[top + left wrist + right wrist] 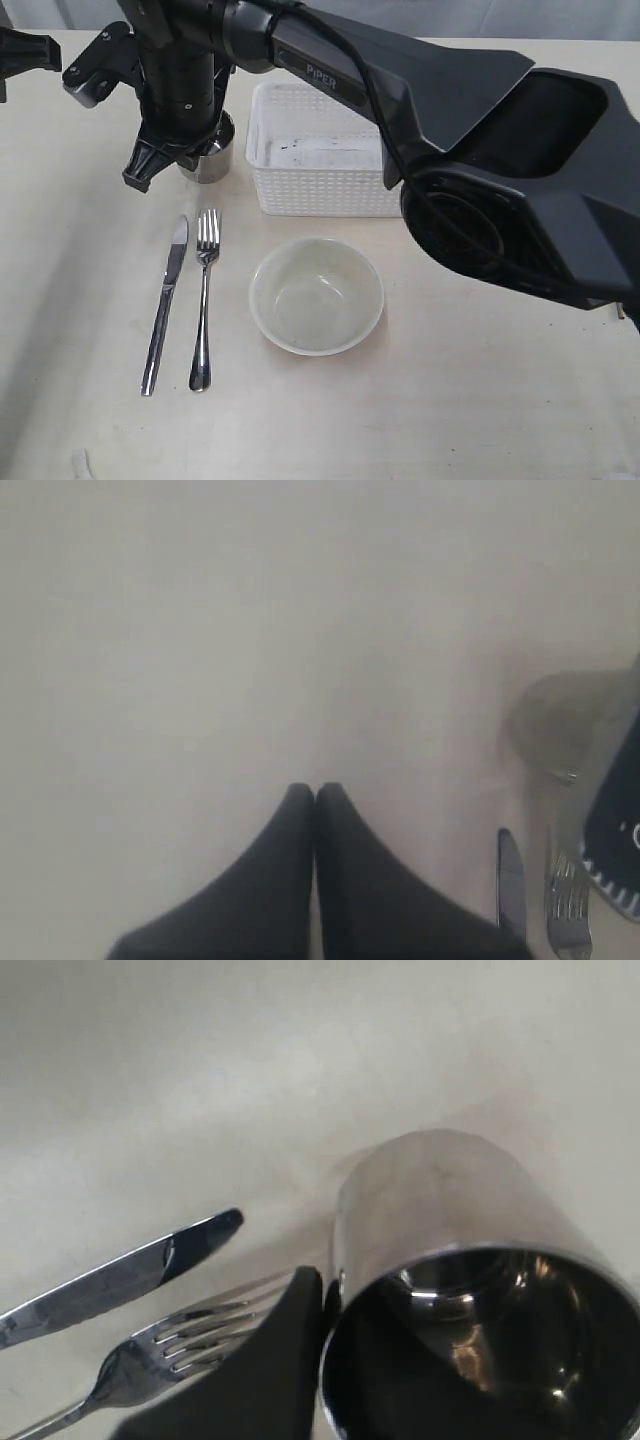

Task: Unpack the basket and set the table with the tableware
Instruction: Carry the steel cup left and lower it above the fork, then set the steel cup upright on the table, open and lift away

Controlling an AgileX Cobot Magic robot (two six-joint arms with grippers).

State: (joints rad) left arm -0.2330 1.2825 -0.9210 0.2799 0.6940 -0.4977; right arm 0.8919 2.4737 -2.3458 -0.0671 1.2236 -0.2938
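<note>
The right gripper (328,1308) is clamped on the rim of the steel cup (440,1200), 1 finger outside the wall, with the cup upright on the table (480,400) just left of the white basket (320,190). Nearby, the knife (165,305) and fork (204,300) lie side by side, and the bowl (316,296) sits right of them. The left gripper (315,795) has its 2 fingers pressed together, holding nothing

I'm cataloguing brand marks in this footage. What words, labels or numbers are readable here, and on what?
"PIPER": white letters on the right arm, over the basket.
White mark on the black arm part at the left wrist view's edge: cut off, unreadable.
Steel cup, knife, fork, bowl, basket: no text seen.
</note>
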